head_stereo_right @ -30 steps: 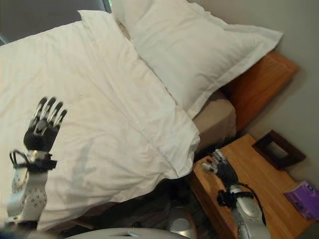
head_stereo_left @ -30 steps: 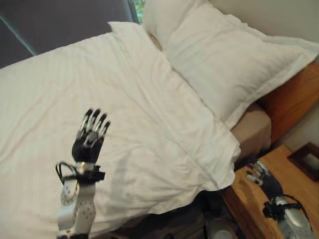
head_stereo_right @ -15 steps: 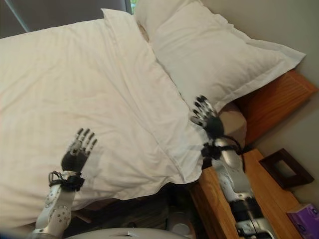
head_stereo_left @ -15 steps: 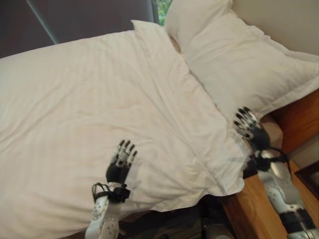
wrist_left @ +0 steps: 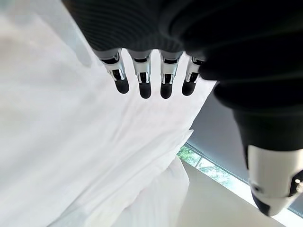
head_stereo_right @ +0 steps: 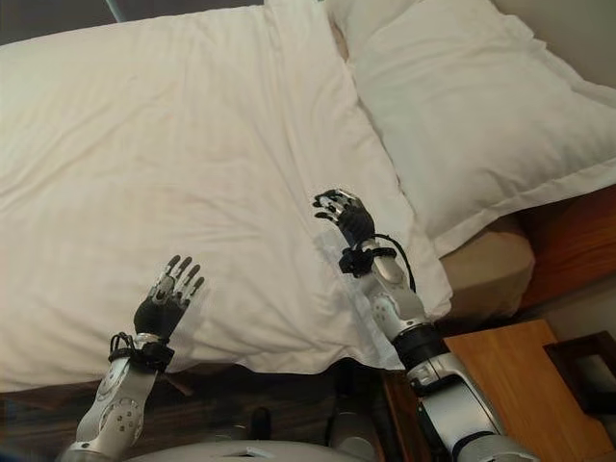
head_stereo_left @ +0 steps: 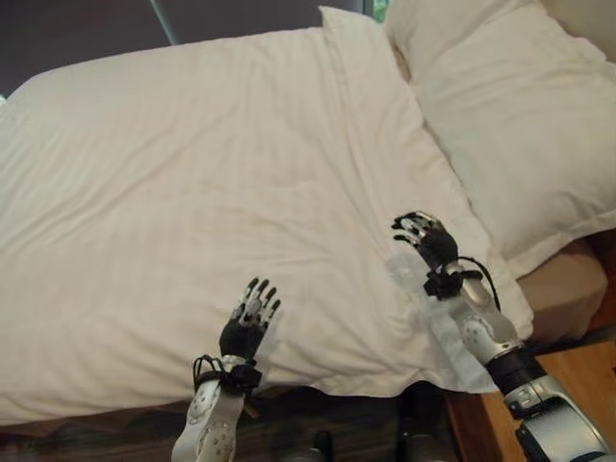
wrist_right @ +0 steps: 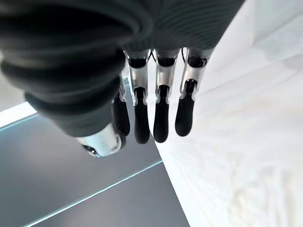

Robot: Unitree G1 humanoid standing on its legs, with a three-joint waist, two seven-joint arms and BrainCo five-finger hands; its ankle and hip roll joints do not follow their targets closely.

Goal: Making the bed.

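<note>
A white duvet [head_stereo_left: 192, 192] covers the bed, its near edge hanging over the mattress side. Two white pillows [head_stereo_right: 481, 106] lie at the head end on the right. My left hand [head_stereo_left: 245, 327] hovers above the duvet's near edge, fingers straight and holding nothing; the left wrist view shows the fingers [wrist_left: 144, 80] spread over white cloth. My right hand [head_stereo_right: 346, 217] is raised above the duvet's near right corner, just short of the pillows, fingers relaxed and empty. In the right wrist view its fingers [wrist_right: 158, 109] hang loosely beside the duvet [wrist_right: 246, 142].
A tan fitted sheet [head_stereo_right: 491, 274] shows on the mattress corner under the pillows. A wooden headboard [head_stereo_right: 577, 236] and a wooden bedside table [head_stereo_right: 520, 385] with a dark picture frame [head_stereo_right: 587, 371] stand at the right. A dark curtain or wall [head_stereo_left: 115, 34] runs behind the bed.
The camera has swung left, shifting the whole scene right. My right hand has moved left from beside the pillow's edge to over the duvet. The left hand stays near the duvet's front edge.
</note>
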